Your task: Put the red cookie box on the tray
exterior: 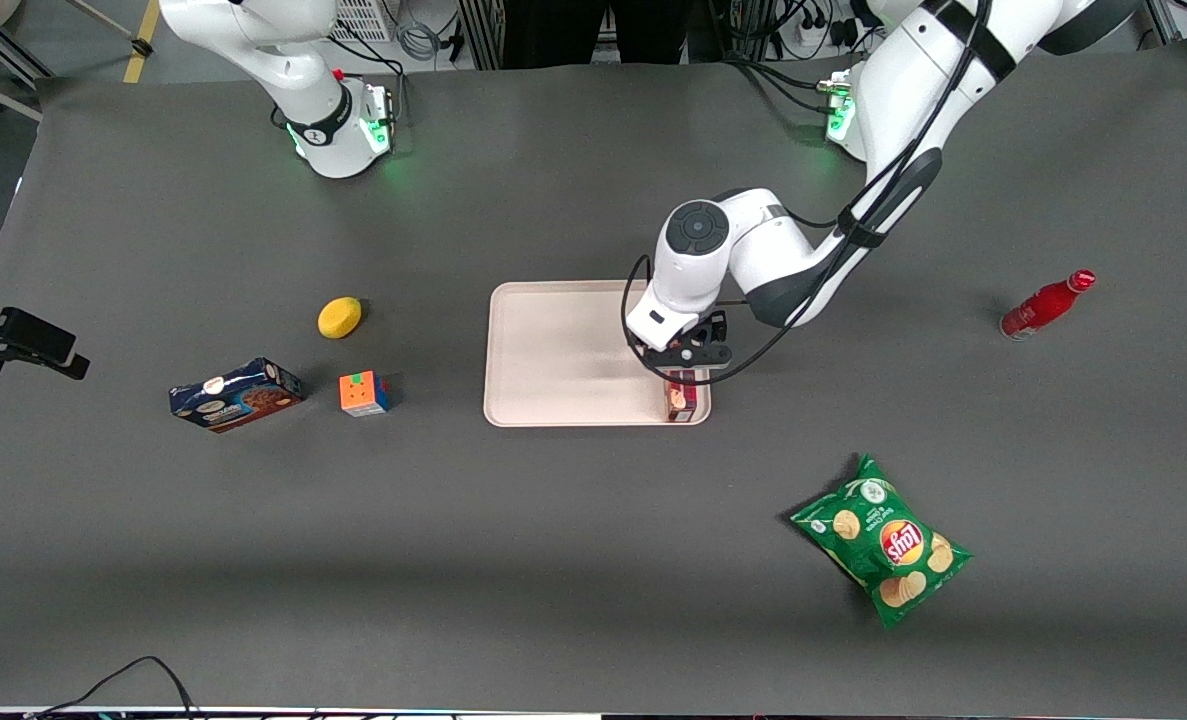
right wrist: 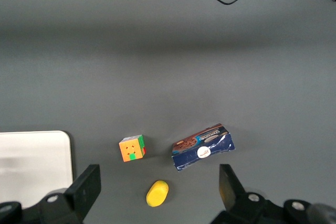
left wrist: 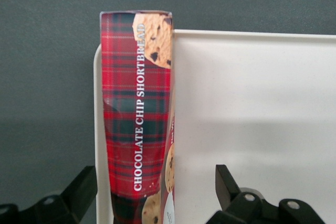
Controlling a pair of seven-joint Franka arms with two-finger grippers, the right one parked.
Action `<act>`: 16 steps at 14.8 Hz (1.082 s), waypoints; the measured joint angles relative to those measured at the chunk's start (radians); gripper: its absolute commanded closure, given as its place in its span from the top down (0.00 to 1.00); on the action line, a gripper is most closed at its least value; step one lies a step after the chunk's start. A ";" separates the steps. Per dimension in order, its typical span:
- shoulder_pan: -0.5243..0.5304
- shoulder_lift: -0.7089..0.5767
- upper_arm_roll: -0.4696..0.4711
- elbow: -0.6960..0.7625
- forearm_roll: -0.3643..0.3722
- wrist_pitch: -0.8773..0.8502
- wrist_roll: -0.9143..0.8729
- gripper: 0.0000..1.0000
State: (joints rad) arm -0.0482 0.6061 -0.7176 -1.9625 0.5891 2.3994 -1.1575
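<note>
Two fingers of the gripper are standing apart, touching nothing, straddling the red box. That box is lying on the tray along its rim (working arm's end). Only the wrist view is showing its plaid face; the front view is mostly hiding it.

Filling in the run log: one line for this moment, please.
gripper: open, astride red cookie box | box: on tray edge

Grey table, tray, chips, bottle
</note>
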 measured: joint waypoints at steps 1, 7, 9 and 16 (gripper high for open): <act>0.001 0.000 0.001 0.001 0.000 0.000 0.000 1.00; 0.024 -0.094 -0.003 0.053 -0.029 -0.113 0.105 1.00; 0.037 -0.192 0.009 0.076 -0.161 -0.194 0.281 1.00; 0.054 -0.513 0.327 0.203 -0.461 -0.567 0.910 1.00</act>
State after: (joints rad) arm 0.0056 0.0935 -0.3902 -1.7591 0.1276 1.8324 -0.2477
